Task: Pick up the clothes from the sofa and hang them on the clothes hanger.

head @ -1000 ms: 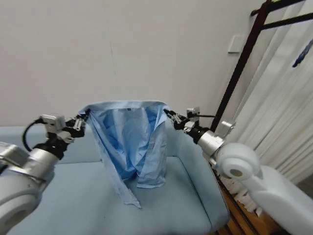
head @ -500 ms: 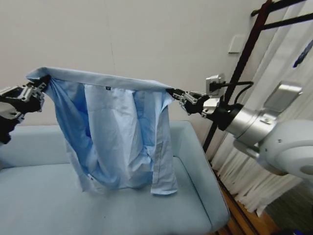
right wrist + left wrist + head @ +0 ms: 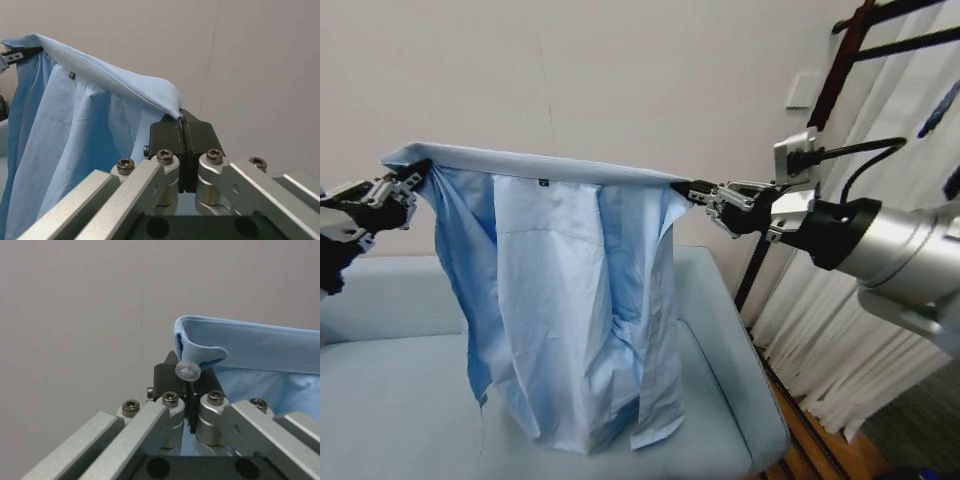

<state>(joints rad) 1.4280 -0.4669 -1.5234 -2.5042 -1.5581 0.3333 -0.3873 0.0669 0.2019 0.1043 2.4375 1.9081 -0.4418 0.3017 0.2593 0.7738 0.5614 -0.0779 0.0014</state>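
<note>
Two closed grips stretch the blue shirt [image 3: 560,300] across mid-frame: left hand [image 3: 418,172] pinches it near the left edge, right hand [image 3: 688,187] right of centre, above the sofa [image 3: 720,400].

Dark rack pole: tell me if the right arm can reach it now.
Probably yes: the rack pole stands just past the right gripper with nothing between, though that gripper is shut on the shirt, which the left gripper also holds.
</note>
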